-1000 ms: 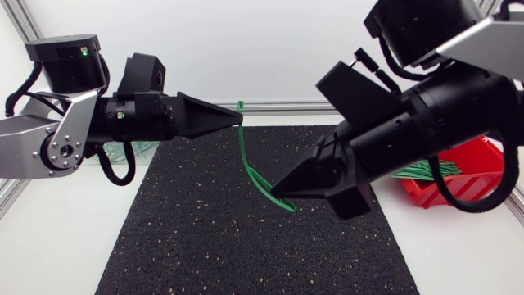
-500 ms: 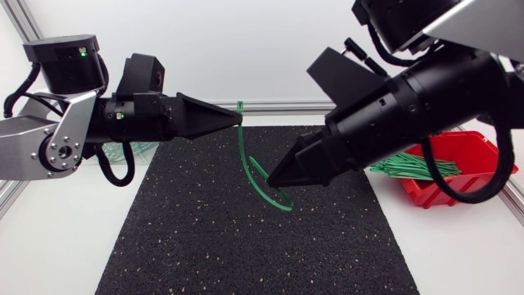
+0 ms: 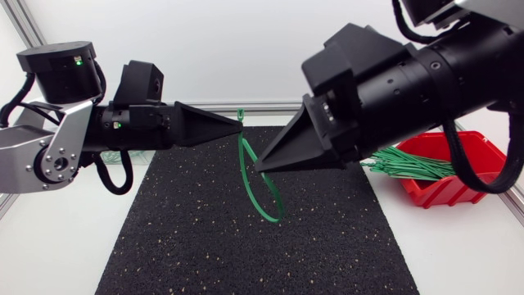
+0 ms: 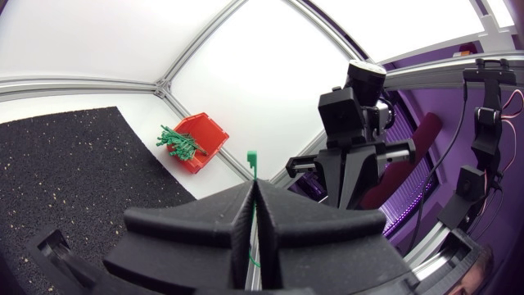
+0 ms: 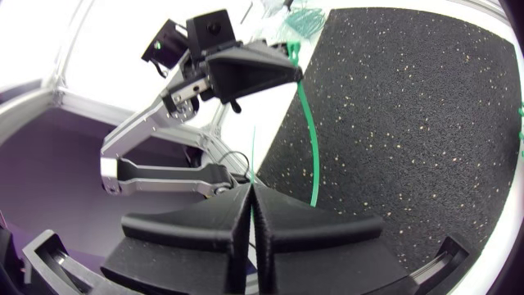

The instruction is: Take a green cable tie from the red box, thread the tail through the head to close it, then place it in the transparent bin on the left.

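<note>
A green cable tie (image 3: 264,197) hangs in a loop above the black mat, held at both ends. My left gripper (image 3: 240,121) is shut on the strap just below the tie's head (image 4: 251,159), which sticks out past its fingertips. My right gripper (image 3: 257,169) is shut on the tail, a little below and to the right of the left one. In the right wrist view the thin tail end (image 5: 253,156) pokes out ahead of the shut fingers, and the strap (image 5: 309,139) curves up to the left gripper (image 5: 282,65). The red box (image 3: 463,172) holds several green ties (image 3: 409,166).
The black mat (image 3: 205,246) covers the middle of the table. The transparent bin (image 3: 144,149) with green ties in it shows partly behind my left arm. An aluminium rail (image 3: 278,106) runs along the table's far edge.
My right gripper has risen and moved left towards the left gripper, carrying the tail and bending the tie into a tighter loop. The left arm has hardly moved.
</note>
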Controlling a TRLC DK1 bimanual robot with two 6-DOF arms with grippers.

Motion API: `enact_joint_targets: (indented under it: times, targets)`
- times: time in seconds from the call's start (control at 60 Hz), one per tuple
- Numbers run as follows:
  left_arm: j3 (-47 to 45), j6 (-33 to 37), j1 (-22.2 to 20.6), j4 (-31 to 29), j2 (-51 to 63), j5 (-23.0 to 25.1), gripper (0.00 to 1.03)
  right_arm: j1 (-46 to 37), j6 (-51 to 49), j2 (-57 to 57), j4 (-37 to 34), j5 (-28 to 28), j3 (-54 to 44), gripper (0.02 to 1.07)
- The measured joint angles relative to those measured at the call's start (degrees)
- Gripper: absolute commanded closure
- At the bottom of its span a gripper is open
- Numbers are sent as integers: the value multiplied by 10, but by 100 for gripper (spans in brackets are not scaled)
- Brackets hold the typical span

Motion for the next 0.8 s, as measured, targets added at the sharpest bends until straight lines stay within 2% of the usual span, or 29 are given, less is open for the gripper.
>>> enact_joint_targets:
  times: [0.083,0.25,0.8]
  targets:
    - [-1,0,0,2,-2,0,100,-5,81,-29,62,-1,-30,102]
    - [-2,0,0,4,-2,0,100,-1,177,-43,100,1,-37,102]
    - [-13,0,-15,16,-10,-2,100,2,337,8,128,-64,-15,102]
